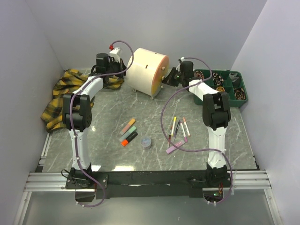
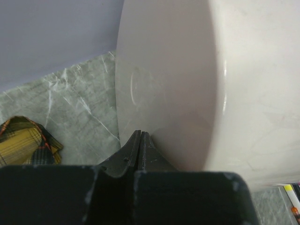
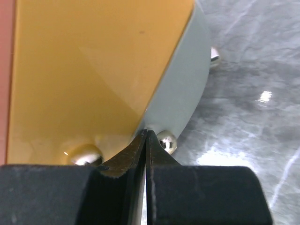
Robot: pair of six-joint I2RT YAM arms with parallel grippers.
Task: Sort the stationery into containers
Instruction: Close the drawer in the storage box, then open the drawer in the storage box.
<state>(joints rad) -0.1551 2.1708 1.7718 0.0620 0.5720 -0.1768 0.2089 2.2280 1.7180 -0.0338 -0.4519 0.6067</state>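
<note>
The cream cylindrical cabinet (image 1: pixel 146 70) stands on its small feet at the back, its orange drawer front (image 3: pixel 84 70) facing right. My left gripper (image 1: pixel 123 69) is shut and empty, its tips (image 2: pixel 140 134) against the cabinet's cream back (image 2: pixel 178 93). My right gripper (image 1: pixel 167 78) is shut, its tips (image 3: pixel 147 132) at the drawer front's lower edge between two shiny knobs (image 3: pixel 167 141). Several highlighters (image 1: pixel 129 131), a round grey tin (image 1: pixel 146 142), thin pens (image 1: pixel 179 127) and a pink highlighter (image 1: pixel 173 148) lie on the table. The dark green tray (image 1: pixel 230 86) stands back right.
A yellow-black plaid cloth (image 1: pixel 63 96) is bunched at the back left and shows in the left wrist view (image 2: pixel 26 140). Coiled bands fill some tray compartments (image 1: pixel 219 79). Grey walls close the table in on three sides. The right arm's cable (image 1: pixel 165 117) hangs above the pens.
</note>
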